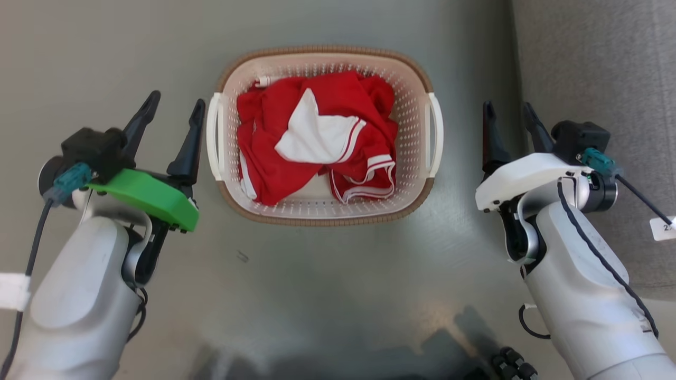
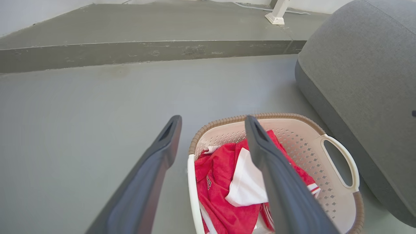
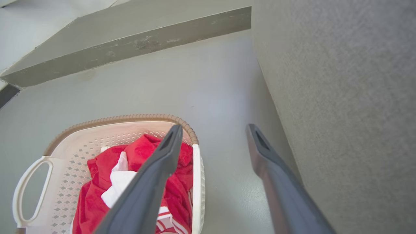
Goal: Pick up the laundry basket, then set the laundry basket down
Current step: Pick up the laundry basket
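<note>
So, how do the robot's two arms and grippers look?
Both forearms are pale grey, and the left gripper and right gripper each have two long dark tapered fingers. The left wrist carries a green cover, the right wrist a white cover. Each wrist has a black block with a teal connector and a dark cable; the right cable bears a white tag.

We note a smooth grey floor [image 1: 327, 295]. The laundry basket [image 1: 325, 220] stands directly on it, at centre. To the right, near the basket but apart from it, a grey fabric-covered seat [image 1: 597, 63] rests on the floor. A small dark mark [image 1: 242, 257] lies near-left of the basket. On the far side a low step [image 2: 146, 53] rises, and a white post foot [image 2: 275, 17] stands on its upper level.
</note>
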You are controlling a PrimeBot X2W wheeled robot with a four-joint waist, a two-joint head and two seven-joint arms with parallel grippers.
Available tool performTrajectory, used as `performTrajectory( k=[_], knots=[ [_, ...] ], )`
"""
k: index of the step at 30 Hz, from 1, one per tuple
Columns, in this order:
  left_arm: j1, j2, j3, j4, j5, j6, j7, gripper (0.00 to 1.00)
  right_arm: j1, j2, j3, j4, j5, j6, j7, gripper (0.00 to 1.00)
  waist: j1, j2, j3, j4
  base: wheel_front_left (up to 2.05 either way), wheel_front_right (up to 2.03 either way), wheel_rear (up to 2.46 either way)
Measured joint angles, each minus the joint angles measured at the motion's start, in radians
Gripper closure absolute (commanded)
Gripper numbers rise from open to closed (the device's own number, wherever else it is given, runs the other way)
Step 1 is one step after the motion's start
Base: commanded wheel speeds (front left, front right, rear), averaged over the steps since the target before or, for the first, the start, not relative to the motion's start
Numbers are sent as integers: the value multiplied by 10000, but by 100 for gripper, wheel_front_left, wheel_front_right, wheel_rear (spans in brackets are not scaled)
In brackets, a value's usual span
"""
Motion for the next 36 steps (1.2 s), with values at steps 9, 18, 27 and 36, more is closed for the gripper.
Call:
performTrajectory(
  k=[9, 18, 27, 36],
  knots=[
    [-1011, 155, -775, 813, -686, 0, 443, 0, -912, -15, 715, 738, 876, -2, 4, 0, 0, 0, 977, 82, 0, 0, 0],
    [-1741, 236, -1461, 1599, -1377, 0, 953, 0, -1699, -25, 1434, 1471, 1440, -4, 2, 0, 0, 0, 1786, 119, 0, 0, 0],
    [-2621, 265, -1893, 2190, -1962, 0, 1396, 0, -2396, -33, 2127, 1962, 2071, -6, 17, 0, 0, 0, 2512, 78, 0, 0, 0],
    [-3244, 276, -2336, 2844, -2393, 0, 1822, 0, -3006, -38, 2734, 2265, 2594, -81, 15, 0, 0, 0, 3112, -28, 0, 0, 0]
  ],
)
